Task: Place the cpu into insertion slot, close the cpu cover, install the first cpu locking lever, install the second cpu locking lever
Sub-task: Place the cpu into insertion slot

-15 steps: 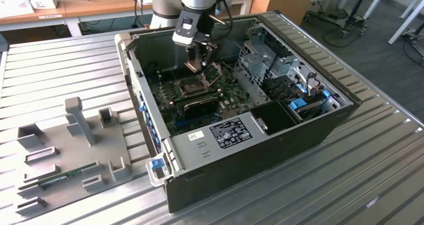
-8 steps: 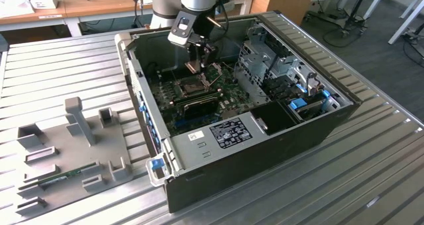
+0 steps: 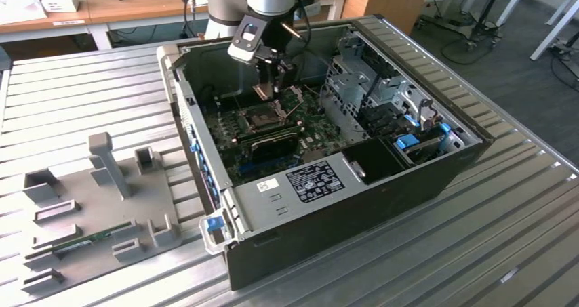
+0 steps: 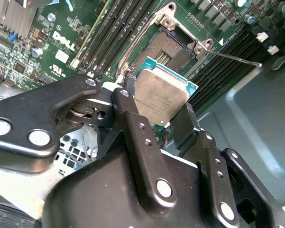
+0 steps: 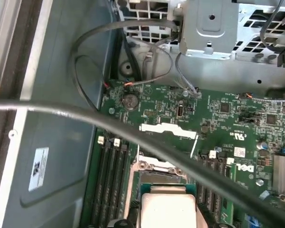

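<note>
Jaws clamped on cpu [image 4: 161, 97], above insertion slot [image 4: 170, 47]

Square silver-topped cpu [image 4: 163, 97] with green edge, held just above the open black insertion slot [image 4: 170, 47], silvery-rimmed

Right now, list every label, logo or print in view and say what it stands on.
White sticker on the metal panel: too small to read.
Black label beside it: too small.
White logo on the motherboard: brand mark, not quoted.
Marking on the cpu: too faint.
Wall sticker: blurred.
</note>
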